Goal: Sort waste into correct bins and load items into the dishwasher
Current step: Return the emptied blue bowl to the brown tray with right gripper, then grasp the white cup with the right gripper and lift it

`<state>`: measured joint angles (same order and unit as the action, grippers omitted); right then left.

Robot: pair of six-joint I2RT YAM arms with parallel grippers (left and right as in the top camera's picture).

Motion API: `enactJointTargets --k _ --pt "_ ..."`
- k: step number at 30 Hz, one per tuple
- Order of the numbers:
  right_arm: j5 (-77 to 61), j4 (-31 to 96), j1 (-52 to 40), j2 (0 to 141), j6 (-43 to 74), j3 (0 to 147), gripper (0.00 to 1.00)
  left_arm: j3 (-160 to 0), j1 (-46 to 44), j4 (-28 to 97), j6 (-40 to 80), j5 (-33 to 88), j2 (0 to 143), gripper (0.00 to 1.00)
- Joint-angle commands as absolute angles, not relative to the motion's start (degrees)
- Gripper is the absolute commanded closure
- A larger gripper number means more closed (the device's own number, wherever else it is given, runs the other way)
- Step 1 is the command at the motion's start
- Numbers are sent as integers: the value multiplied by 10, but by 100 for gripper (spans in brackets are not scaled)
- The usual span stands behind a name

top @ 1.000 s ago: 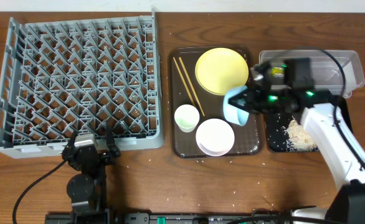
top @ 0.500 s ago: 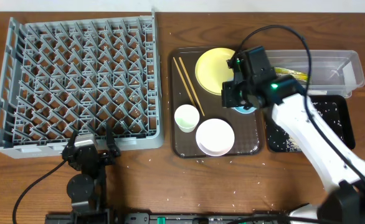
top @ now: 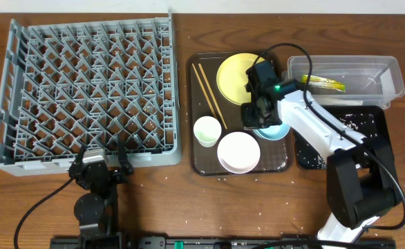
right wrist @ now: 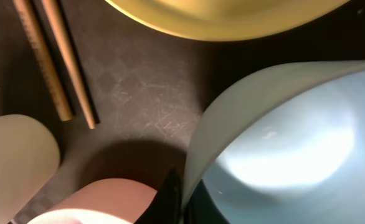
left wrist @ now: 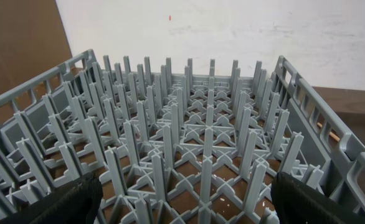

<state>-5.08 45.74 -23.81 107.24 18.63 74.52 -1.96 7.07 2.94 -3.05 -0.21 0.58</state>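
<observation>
Right tool (right wrist: 184,202) pinched the rim of the light-blue bowl (right wrist: 282,149), lower centre of wrist frame. Left tool (top: 104,153) spread, lower left overhead, beside dish rack (top: 85,83).

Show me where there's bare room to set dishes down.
The dish rack is entirely free. Bare wood runs between it and the brown tray, and in front of that tray. The tray itself is crowded: yellow plate, chopsticks, cup, white bowl, blue bowl.
</observation>
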Motion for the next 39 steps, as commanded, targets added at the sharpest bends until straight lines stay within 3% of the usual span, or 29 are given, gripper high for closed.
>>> enactJointTargets --k 1,13,19,33,37,39 --pt "-45 458 -243 1077 177 752 88 -2 74 41 -34 -9 2 12" --pt "-78 508 -245 1075 175 816 39 -2 74 41 -34 -9 3 12" --pt "-80 551 -262 1075 171 912 32 -2 74 41 -34 -9 3 12" --pt "-60 529 -361 1151 178 915 31 -2 74 41 -34 -9 3 12" --pt "-60 532 -370 1183 181 915 42 -2 74 41 -34 -9 3 12" --pt "-60 530 -370 1191 182 915 60 -2 74 41 -34 -9 3 12"
